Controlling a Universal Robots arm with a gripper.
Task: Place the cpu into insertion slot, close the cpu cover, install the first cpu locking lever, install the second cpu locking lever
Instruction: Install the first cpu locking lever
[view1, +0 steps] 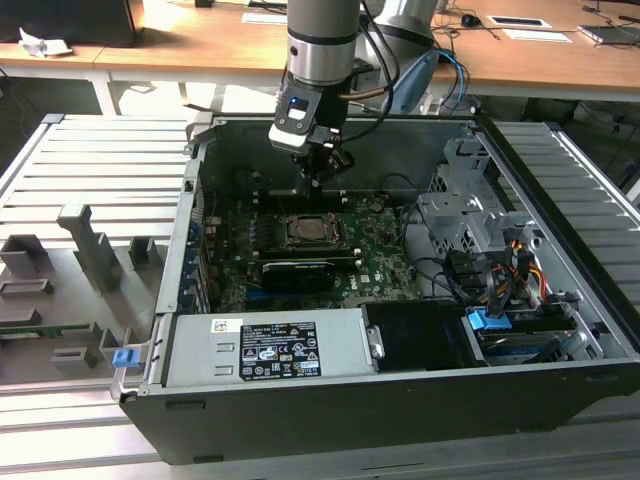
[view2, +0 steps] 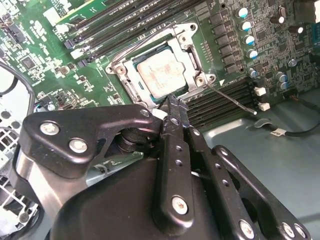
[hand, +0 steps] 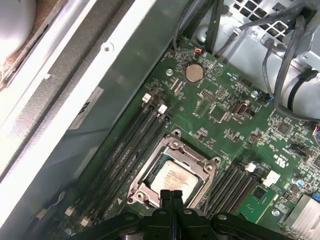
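CPU (view2: 161, 75): pale metal square chip lying flat inside the insertion slot (hand: 136, 194).
Insertion slot: silver-rimmed socket near the middle of the green motherboard (hand: 225, 125).
CPU cover (hand: 192, 156): silver frame plate lying down around the chip, with the chip's face showing through its window.
Locking lever (view2: 235, 100): thin wire rod angling out from a socket corner across the memory slots (view2: 220, 102); it seems unlatched, though this is hard to tell.
Gripper (view2: 172, 102): fingers pressed together with nothing between them, tips just above the socket's edge.
Surroundings: open black computer case (view1: 400, 420) on a grey slatted table (view1: 90, 160).
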